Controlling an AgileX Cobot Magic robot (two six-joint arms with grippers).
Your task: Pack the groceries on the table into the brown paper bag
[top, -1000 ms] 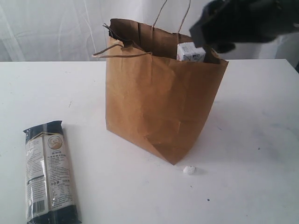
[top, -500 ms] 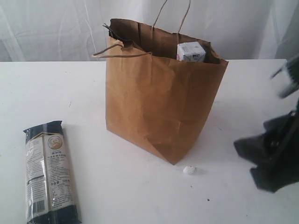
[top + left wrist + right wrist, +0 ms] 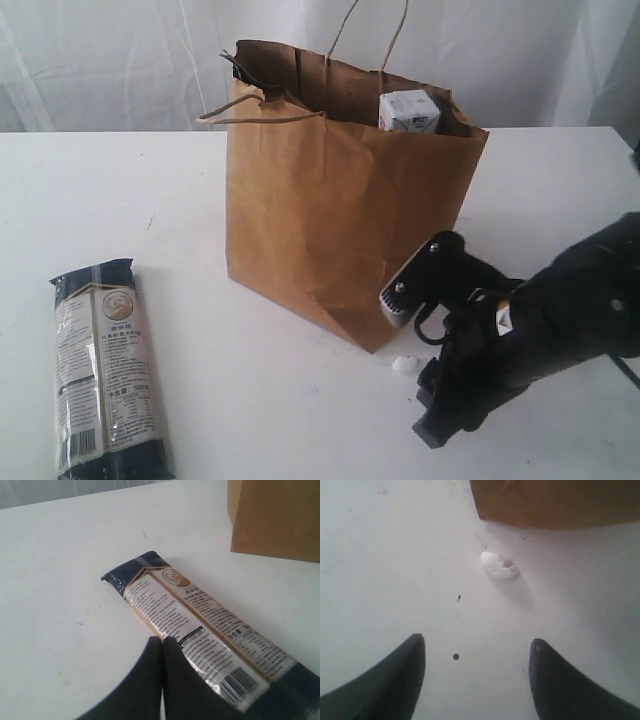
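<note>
The long dark-blue noodle packet (image 3: 105,365) lies flat on the counter (image 3: 250,420) left of the brown paper bag (image 3: 340,220), likely light, slick and brittle, best pinched across its middle; left fingers (image 3: 145,690) clenched empty high above the counter, right fingers (image 3: 395,675) released.

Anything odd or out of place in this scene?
A white crumb lies on the table at the front corner of the paper bag, just ahead of the open right tool; it is no grocery. The carton sticks up above the bag's rim.
</note>
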